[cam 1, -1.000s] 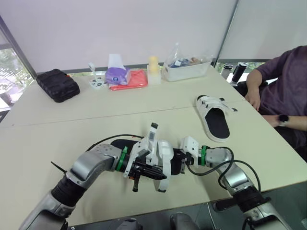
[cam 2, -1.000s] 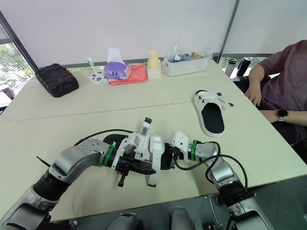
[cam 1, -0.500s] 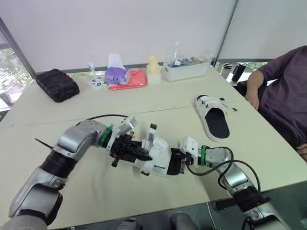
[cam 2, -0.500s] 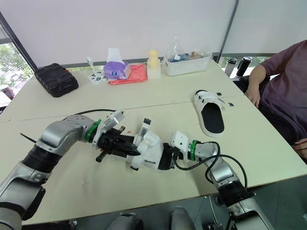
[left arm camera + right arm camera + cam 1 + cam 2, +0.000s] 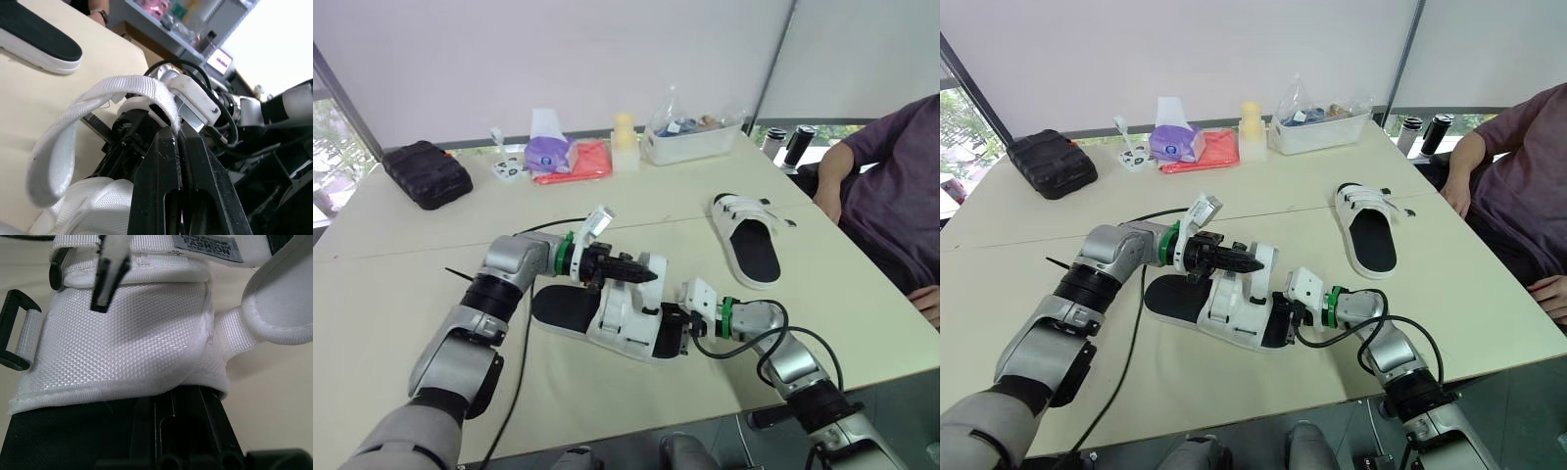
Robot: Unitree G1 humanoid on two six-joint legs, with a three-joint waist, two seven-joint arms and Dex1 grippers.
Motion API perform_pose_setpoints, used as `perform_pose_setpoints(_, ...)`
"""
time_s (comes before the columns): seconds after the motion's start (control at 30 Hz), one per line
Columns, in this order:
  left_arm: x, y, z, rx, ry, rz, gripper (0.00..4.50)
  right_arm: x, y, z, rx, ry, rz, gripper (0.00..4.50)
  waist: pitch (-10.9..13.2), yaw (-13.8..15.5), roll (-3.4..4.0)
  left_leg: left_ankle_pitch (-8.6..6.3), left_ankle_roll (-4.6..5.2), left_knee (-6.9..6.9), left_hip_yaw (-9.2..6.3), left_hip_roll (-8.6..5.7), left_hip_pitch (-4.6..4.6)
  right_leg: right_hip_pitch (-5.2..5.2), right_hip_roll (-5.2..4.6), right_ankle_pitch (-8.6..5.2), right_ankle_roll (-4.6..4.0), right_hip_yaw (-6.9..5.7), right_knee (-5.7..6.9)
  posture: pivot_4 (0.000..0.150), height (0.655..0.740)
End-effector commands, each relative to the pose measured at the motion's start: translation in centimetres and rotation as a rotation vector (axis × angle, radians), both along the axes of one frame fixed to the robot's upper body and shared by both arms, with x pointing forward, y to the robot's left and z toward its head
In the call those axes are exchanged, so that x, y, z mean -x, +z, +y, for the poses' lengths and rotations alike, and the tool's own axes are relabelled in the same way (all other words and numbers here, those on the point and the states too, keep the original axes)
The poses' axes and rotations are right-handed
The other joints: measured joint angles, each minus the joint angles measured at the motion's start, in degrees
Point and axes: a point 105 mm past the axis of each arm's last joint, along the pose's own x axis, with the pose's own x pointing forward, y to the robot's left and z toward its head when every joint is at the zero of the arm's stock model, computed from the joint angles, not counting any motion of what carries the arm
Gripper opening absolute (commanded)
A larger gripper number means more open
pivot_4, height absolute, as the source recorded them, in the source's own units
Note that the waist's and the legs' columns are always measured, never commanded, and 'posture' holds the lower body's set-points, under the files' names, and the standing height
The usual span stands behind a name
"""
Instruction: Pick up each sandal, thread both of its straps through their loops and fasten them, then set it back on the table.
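Observation:
A white sandal with a black footbed (image 5: 563, 306) lies on the table in front of me, its heel to the left. My left gripper (image 5: 646, 275) is over its straps, shut on a white strap (image 5: 139, 89) that it holds up in a loop. My right gripper (image 5: 674, 335) is shut on the sandal's toe end, under the white mesh upper (image 5: 127, 347). A black buckle loop (image 5: 13, 328) sticks out from the upper's side. The second sandal (image 5: 749, 242) lies flat at the right, its straps lying across it.
A person (image 5: 891, 186) sits at the table's right edge, one hand near the corner. Along the far edge stand a black pouch (image 5: 426, 173), a purple tissue pack (image 5: 548, 152), a red packet (image 5: 589, 162), a yellow bottle (image 5: 626, 143) and a clear box (image 5: 693, 139).
My left gripper moved higher above the sandal and is shut on a strap. The sandal now lies flat with its footbed showing. The right gripper kept its hold.

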Motion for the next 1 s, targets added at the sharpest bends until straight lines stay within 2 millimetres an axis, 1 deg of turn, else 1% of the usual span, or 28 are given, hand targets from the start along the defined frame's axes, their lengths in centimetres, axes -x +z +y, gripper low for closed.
perform_pose_setpoints(0.03, 0.5, 0.7, 0.2, 0.008, -0.029, 0.003, 0.05, 0.4, -3.3, -1.1, 0.086, -0.059, 0.108, 0.00, 0.00, 0.00, 0.00, 0.00, 0.00, 0.00, 0.00, 0.00, 0.00, 0.00, 0.00, 0.00, 0.00, 0.00, 0.00, 0.150, 0.7400)
perform_pose_setpoints(0.3, 2.0, 0.0, 1.1, -0.020, -0.077, 0.067, 0.05, 0.6, -3.3, -1.1, 0.084, -0.062, 0.109, 0.00, 0.00, 0.02, 0.00, 0.00, 0.00, -0.02, -0.01, 0.00, 0.00, -0.01, 0.00, 0.00, 0.00, 0.00, 0.00, 0.150, 0.7400)
perform_pose_setpoints(0.43, 2.4, -1.0, 1.4, -0.060, -0.088, 0.074, 0.05, 0.6, -3.4, -1.0, 0.083, -0.063, 0.109, 0.00, 0.00, 0.01, 0.00, 0.00, -0.01, -0.03, -0.01, 0.00, 0.00, -0.01, 0.00, 0.01, -0.02, 0.01, 0.00, 0.150, 0.7400)
perform_pose_setpoints(0.5, 2.5, -1.5, 1.3, -0.079, -0.086, 0.059, 0.05, 0.6, -3.4, -0.9, 0.080, -0.063, 0.109, 0.00, 0.00, -0.01, 0.00, 0.00, -0.01, -0.03, -0.01, 0.00, 0.00, -0.01, 0.00, 0.02, -0.03, 0.01, 0.00, 0.150, 0.7400)
perform_pose_setpoints(0.67, 2.0, -1.9, 0.7, -0.079, -0.062, 0.046, 0.05, 0.6, -3.4, -0.8, 0.077, -0.064, 0.110, 0.00, 0.00, 0.07, 0.00, 0.01, -0.02, -0.04, -0.01, 0.00, 0.00, -0.01, -0.01, 0.01, -0.02, 0.02, 0.00, 0.150, 0.7400)
perform_pose_setpoints(0.77, 1.7, -1.9, 0.6, -0.075, -0.051, 0.042, 0.05, 0.7, -3.4, -0.9, 0.077, -0.064, 0.110, 0.00, 0.00, -0.01, 0.00, 0.01, -0.02, -0.05, -0.01, 0.00, 0.00, -0.01, -0.01, 0.00, -0.01, 0.02, -0.01, 0.150, 0.7400)
perform_pose_setpoints(0.9, 1.2, -0.1, 0.2, 0.005, -0.027, 0.085, 0.05, 0.7, -3.4, -0.9, 0.079, -0.066, 0.111, 0.00, 0.01, 0.01, -0.01, 0.01, -0.02, -0.10, -0.01, 0.00, 0.00, -0.03, 0.00, -0.01, 0.01, 0.01, -0.02, 0.150, 0.7400)
perform_pose_setpoints(1.0, 1.2, -0.4, 0.3, -0.011, -0.025, 0.079, 0.05, 0.7, -3.5, -0.9, 0.079, -0.067, 0.112, 0.00, 0.00, -0.01, 0.00, 0.01, -0.02, -0.10, -0.01, 0.00, 0.01, -0.03, -0.01, -0.01, 0.02, 0.02, -0.02, 0.150, 0.7400)
